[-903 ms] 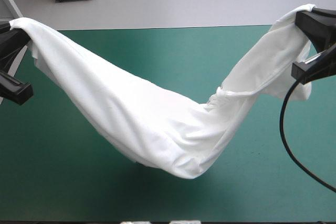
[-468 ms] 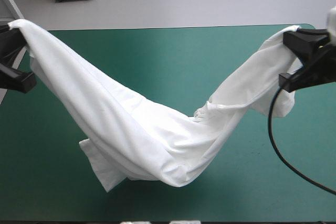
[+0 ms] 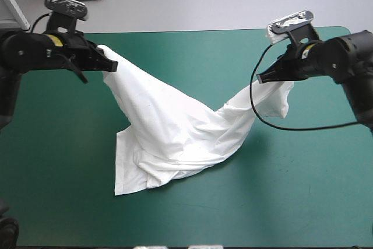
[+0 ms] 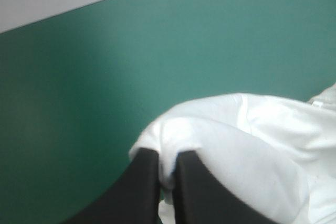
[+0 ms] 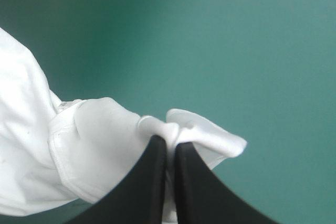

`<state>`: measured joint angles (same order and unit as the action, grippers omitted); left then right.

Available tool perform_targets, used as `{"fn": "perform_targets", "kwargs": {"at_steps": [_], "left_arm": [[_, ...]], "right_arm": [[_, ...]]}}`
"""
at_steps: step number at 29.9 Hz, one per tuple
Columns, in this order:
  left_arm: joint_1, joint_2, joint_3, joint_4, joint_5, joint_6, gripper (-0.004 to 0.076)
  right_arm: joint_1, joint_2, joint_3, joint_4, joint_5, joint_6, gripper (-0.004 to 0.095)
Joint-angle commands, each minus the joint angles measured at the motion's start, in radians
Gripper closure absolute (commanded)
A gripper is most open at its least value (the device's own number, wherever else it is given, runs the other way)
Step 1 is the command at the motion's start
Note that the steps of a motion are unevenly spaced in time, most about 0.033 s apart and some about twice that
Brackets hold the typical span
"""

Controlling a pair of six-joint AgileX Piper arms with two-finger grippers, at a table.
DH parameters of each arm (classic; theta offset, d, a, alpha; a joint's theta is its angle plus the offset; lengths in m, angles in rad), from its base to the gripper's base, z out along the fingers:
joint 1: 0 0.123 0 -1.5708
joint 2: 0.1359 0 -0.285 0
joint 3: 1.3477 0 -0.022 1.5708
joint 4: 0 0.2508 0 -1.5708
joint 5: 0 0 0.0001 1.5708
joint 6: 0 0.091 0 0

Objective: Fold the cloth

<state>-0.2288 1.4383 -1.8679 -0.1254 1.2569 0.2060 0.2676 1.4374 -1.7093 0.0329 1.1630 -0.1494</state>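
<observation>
1. High view: one T-shirt [image 3: 175, 126] sags onto the middle of the table [image 3: 58, 190]. Two grippers, left [image 3: 109, 63] and right [image 3: 262, 78], lower its ends toward the table.
2. Left wrist view: two fingers pinch the T-shirt [image 4: 252, 145].
3. Right wrist view: two fingers pinch a T-shirt [image 5: 94, 150] fold.

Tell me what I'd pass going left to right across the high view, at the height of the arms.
left hand, pinching one end of the T-shirt → T-shirt, sagging onto the teal-green table → right hand, pinching the other end
</observation>
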Motion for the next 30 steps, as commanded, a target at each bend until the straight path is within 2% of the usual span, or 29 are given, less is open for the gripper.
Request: {"fn": "perform_targets", "kwargs": {"at_steps": [1, 10, 14, 20, 25, 28, 30], "left_arm": [[-0.001, 0.069, -0.021, 0.013, -0.055, 0.020, 0.0733], [-0.001, 0.283, -0.038, 0.061, -0.224, 0.020, 0.0733], [-0.001, 0.367, -0.052, 0.079, -0.301, 0.020, 0.0733], [-0.001, 0.483, -0.103, 0.095, -0.329, 0.020, 0.0733], [-0.001, 0.526, -0.107, 0.094, -0.374, 0.020, 0.0733], [-0.001, 0.531, -0.107, 0.091, -0.380, 0.018, 0.0731], [-0.001, 0.531, -0.107, 0.089, -0.380, 0.018, 0.0714]], "right_arm": [[0.001, 0.073, -0.021, -0.019, -0.118, -0.004, 0.0921], [-0.002, 0.330, -0.150, -0.119, -0.171, -0.015, 0.0921], [-0.029, 0.433, -0.229, -0.115, -0.171, -0.015, 0.0921], [-0.069, 0.548, -0.267, -0.103, -0.197, -0.020, 0.0921], [-0.101, 0.610, -0.267, 0.001, -0.211, -0.049, 0.0921], [-0.120, 0.621, -0.267, 0.080, -0.222, -0.128, 0.0914], [-0.138, 0.621, -0.267, 0.155, -0.239, -0.173, 0.0876]]}}
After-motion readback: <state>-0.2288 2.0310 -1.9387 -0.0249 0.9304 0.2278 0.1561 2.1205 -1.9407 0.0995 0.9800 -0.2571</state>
